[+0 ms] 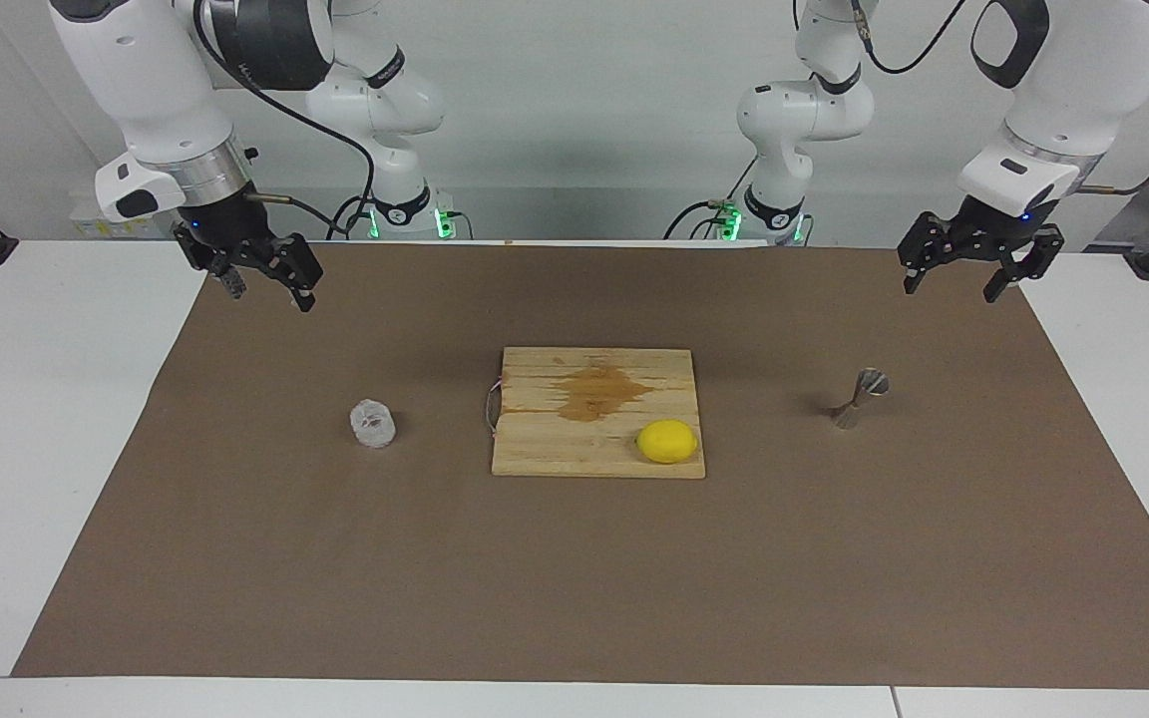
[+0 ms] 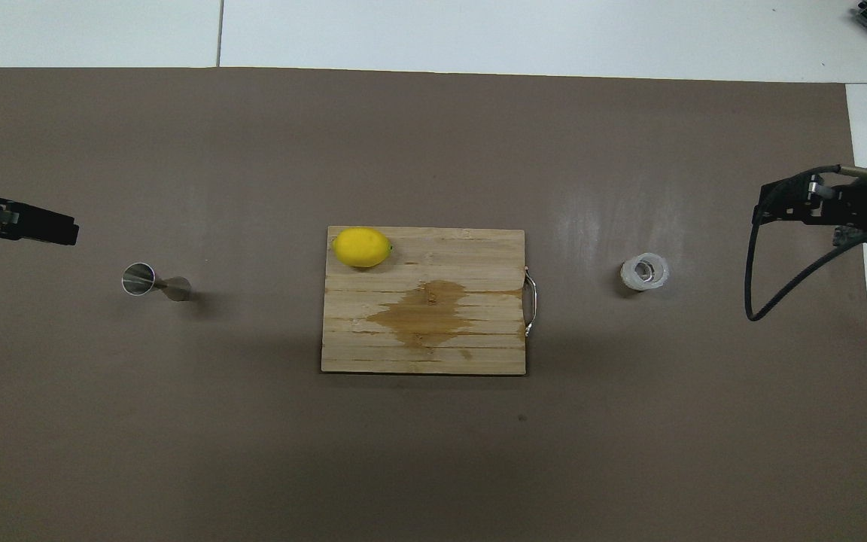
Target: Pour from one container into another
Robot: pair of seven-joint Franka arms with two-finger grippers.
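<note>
**Both arms wait, nothing grasped**

Facing view: left gripper [image 1: 979, 269] and right gripper [image 1: 265, 276] hang released above the mat's corners. The clear cup [image 1: 373, 423] stands toward the right arm's end.

Overhead view: the steel jigger [image 2: 155, 282] stands toward the left arm's end, each vessel apparently set for its nearest arm.

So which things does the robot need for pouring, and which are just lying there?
Needed:
- clear bumpy cup, toward the right arm's end
- steel jigger, toward the left arm's end
- right gripper and left gripper, both open, up in the air, holding nothing

Just lying about:
- lemon, on the board
- wooden cutting board, with a damp-looking stain
</note>
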